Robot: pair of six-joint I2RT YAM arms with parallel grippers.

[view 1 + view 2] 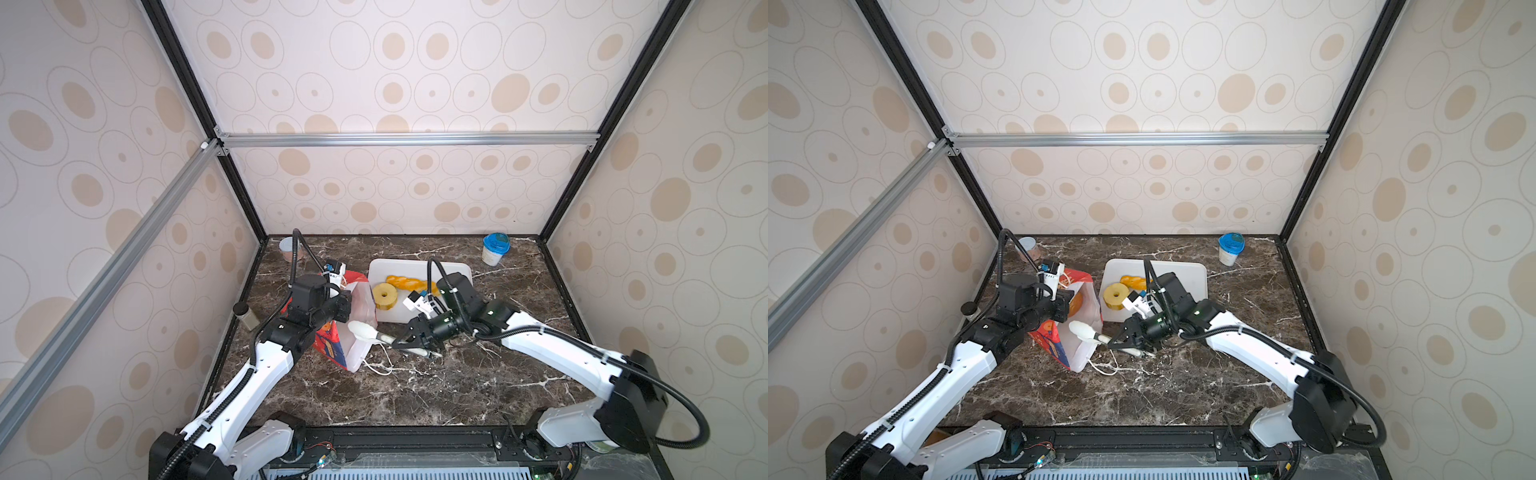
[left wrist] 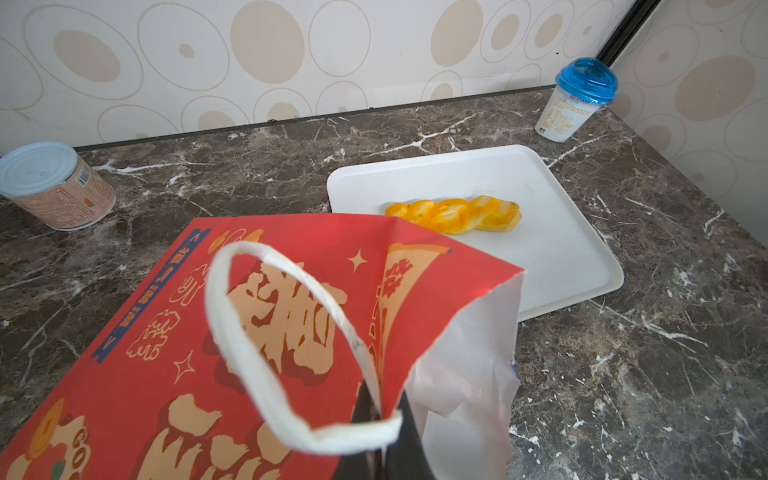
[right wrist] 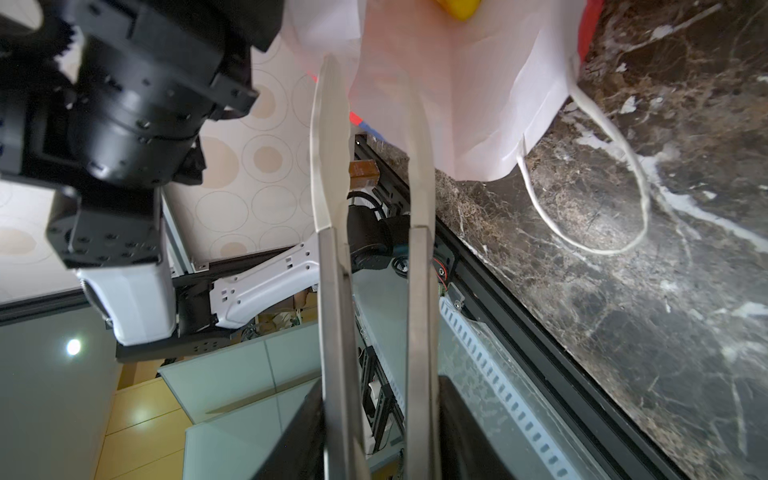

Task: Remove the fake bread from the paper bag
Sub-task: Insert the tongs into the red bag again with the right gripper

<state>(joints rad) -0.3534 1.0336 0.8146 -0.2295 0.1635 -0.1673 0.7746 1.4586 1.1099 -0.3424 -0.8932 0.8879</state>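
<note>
Paper bag (image 1: pixel 360 301) on marble tabletop (image 1: pixel 415 395) (oval-patterned walls (image 1: pixel 415 83))

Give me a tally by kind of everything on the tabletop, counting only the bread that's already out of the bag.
Toy breads out of the bag: 2 (braid, ring)
Paper bag: 1
White tray: 1
Tongs: 1
Containers: 3 (can, blue-lidded cup, black-capped bottle)
Total: 8

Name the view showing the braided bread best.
Left wrist: the braided bread lies large and clear on the tray. In both top views it is small, partly behind the right arm. Right wrist: absent.
</note>
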